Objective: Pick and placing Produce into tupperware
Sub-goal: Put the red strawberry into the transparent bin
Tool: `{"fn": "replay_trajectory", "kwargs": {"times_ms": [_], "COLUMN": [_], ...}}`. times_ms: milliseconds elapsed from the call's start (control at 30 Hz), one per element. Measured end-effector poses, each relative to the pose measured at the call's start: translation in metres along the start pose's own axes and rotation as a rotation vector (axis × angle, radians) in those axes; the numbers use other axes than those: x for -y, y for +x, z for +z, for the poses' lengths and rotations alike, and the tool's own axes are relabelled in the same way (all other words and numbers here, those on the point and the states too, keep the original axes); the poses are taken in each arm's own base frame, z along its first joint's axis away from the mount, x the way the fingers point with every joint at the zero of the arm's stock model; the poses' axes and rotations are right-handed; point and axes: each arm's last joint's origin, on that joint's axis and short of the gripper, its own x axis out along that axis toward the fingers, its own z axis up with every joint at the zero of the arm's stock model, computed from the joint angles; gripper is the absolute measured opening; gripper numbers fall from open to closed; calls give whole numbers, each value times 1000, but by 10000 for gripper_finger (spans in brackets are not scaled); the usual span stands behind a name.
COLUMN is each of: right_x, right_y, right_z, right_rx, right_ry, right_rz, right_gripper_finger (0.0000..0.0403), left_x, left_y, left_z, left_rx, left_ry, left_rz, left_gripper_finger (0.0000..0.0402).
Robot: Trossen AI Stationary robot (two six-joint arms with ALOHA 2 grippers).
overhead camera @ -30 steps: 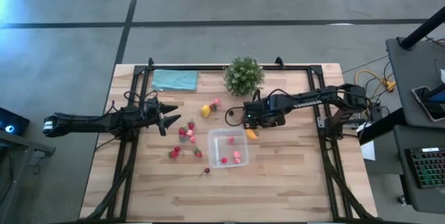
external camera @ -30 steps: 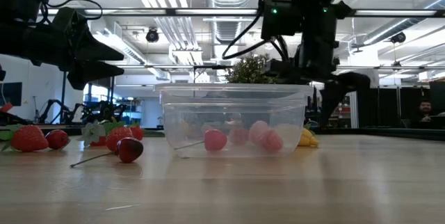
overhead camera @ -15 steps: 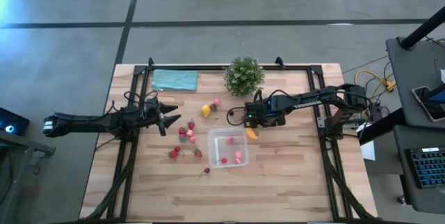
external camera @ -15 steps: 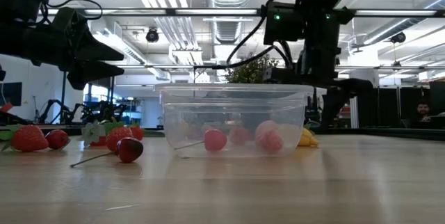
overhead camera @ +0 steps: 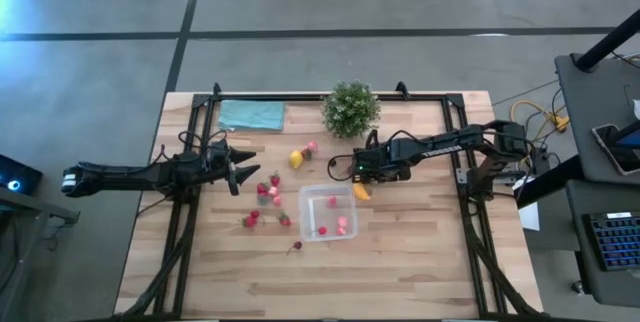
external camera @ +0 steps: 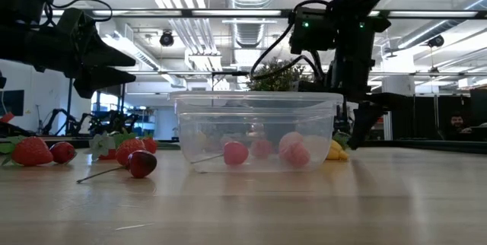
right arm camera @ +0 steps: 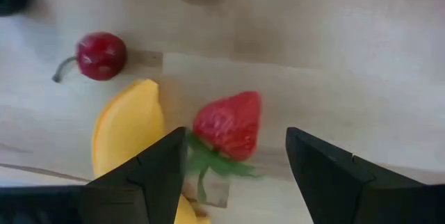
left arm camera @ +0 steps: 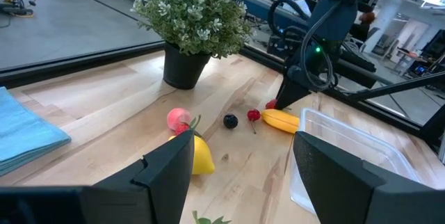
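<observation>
The clear tupperware (overhead camera: pixel 327 212) stands mid-table with a few pink and red pieces inside. My right gripper (right arm camera: pixel 236 175) hangs open, pointing down just past its far right corner. Its fingers stand on either side of a red strawberry (right arm camera: pixel 229 126) without touching it. That strawberry lies beside the yellow banana (right arm camera: pixel 128 137) and a cherry (right arm camera: pixel 101 56). More produce lies loose: a lemon (overhead camera: pixel 296 159) and strawberries (overhead camera: pixel 266 190) left of the tupperware. My left gripper (overhead camera: pixel 240 174) waits open at the table's left.
A bushy green potted plant (overhead camera: pixel 350 109) stands at the far edge. A teal cloth (overhead camera: pixel 251 114) lies at the far left. A dark berry (left arm camera: pixel 230 120) and a pink fruit (left arm camera: pixel 179 120) lie between the plant and the tupperware. Black frame rails (overhead camera: pixel 190 202) run along both sides.
My right gripper has tipped a little further downward, and its fingers have sunk toward the table beside the banana. It stays open. The produce and the tupperware have kept their places.
</observation>
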Motion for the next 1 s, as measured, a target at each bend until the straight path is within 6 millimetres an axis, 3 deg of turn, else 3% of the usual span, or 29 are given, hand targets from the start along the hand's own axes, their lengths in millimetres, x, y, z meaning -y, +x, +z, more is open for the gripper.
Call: {"fn": "replay_trajectory", "kwargs": {"times_ms": [600, 1000], "right_x": [-2, -1], "right_y": [4, 5], "right_z": [6, 5], "right_rx": [32, 28], "right_ry": [-29, -29], "right_rz": [7, 2], "right_gripper_finger": [231, 176], "left_x": [0, 0], "left_y": [0, 0], "left_z": [0, 0], "left_rx": [0, -3], "left_ry": [0, 1], "left_rz": [0, 1], "left_gripper_finger": [233, 233]}}
